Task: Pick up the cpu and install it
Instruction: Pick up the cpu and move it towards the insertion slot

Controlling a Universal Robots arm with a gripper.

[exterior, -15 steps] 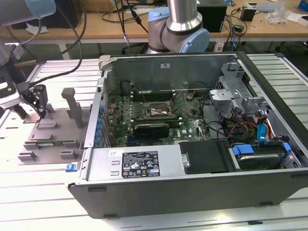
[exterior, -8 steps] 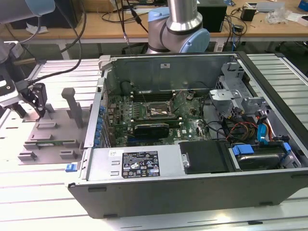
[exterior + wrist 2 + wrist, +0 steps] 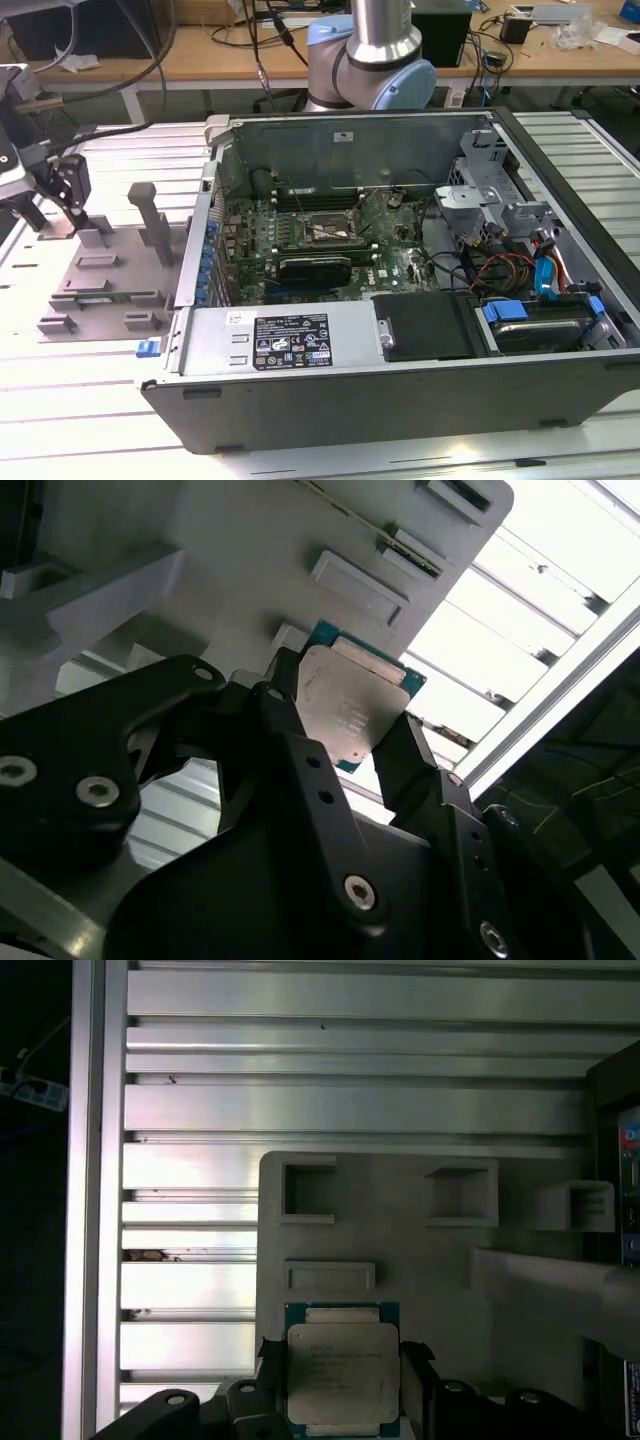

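A workbench of ribbed aluminium slats is seen, with a wooden desk behind it and an open computer case laid on its side. On the exterior view's left, just beside the case, a grey fixture tray is set, and the gripper is held over its far end. In both wrist views the cpu is seen between the black fingers, which are closed against two opposite edges, silver top facing the cameras. The pick-up step is judged to be in hand; the chip has been raised clear of the tray. The socket lies well apart from it, on the motherboard inside the case. A carry there would call for a level chip, an unslipped grip and careful squaring to the socket frame. The tray's upright posts and the case's side wall stand between gripper and socket, and loose cables are bundled towards the exterior view's right.
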